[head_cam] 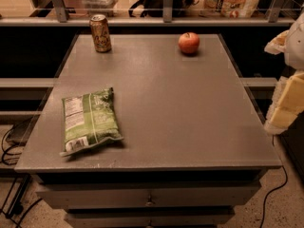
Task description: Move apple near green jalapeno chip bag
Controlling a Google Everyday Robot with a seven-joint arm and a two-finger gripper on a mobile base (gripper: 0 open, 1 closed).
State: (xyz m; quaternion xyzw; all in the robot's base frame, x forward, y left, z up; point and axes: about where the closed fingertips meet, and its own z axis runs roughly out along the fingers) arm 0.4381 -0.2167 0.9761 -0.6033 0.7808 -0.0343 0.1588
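The apple [189,42], small, round and red, sits on the grey table [180,113] near its far right corner. The green jalapeno chip bag [89,120], flat and crinkled with a white label panel, lies near the table's front left. My gripper [288,99] shows as white and yellowish parts at the right edge of the view, beside the table's right side. It is well apart from both the apple and the bag and holds nothing that I can see.
A gold soda can [100,33] stands upright at the table's far left. A railing and shelf [166,18] run behind the table. Drawers [149,201] are below the front edge. Cables [12,141] lie on the floor at left.
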